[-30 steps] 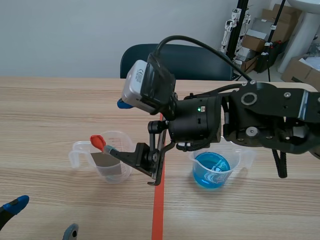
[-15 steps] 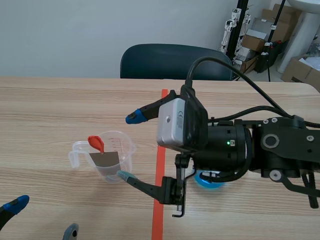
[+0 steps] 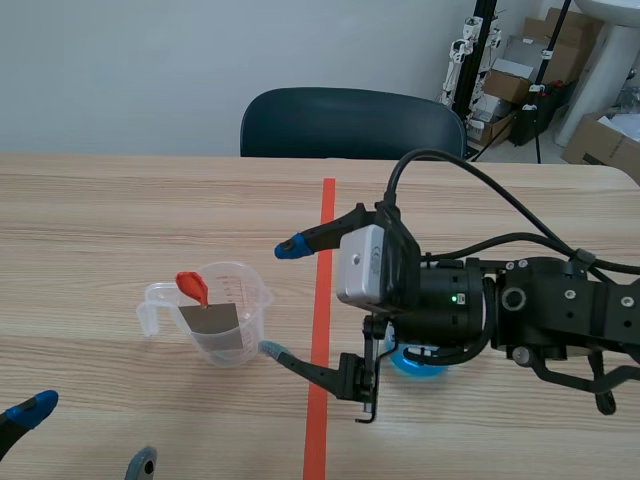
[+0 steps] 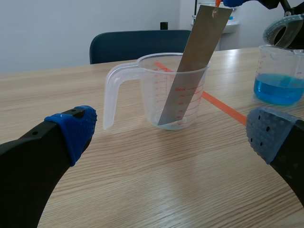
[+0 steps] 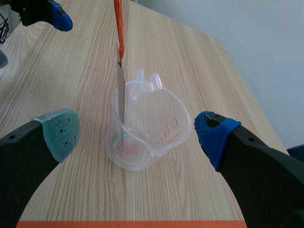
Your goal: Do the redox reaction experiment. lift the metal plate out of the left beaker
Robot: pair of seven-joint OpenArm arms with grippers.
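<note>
The clear left beaker (image 3: 222, 322) stands on the table, and the grey metal plate (image 3: 211, 320) leans inside it with an orange-red clip (image 3: 191, 285) on its top. My right gripper (image 3: 284, 298) is open just right of the beaker, touching nothing. From the right wrist, the beaker (image 5: 148, 127) and plate (image 5: 120, 92) lie ahead of the right gripper (image 5: 137, 133). My left gripper (image 3: 88, 437) is open near the front edge. In the left wrist view the left gripper (image 4: 171, 130) faces the beaker (image 4: 173, 90) and plate (image 4: 197, 57).
A second beaker with blue liquid (image 4: 280, 71) stands right of the tape line, mostly hidden behind my right arm (image 3: 520, 315) in the scene view. A dark chair (image 3: 350, 122) stands behind the table's far edge. Boxes and a stand sit at the back right.
My right gripper was at the clip on the plate a second ago. It has turned its wrist and drawn back to the right. The plate stays in the beaker.
</note>
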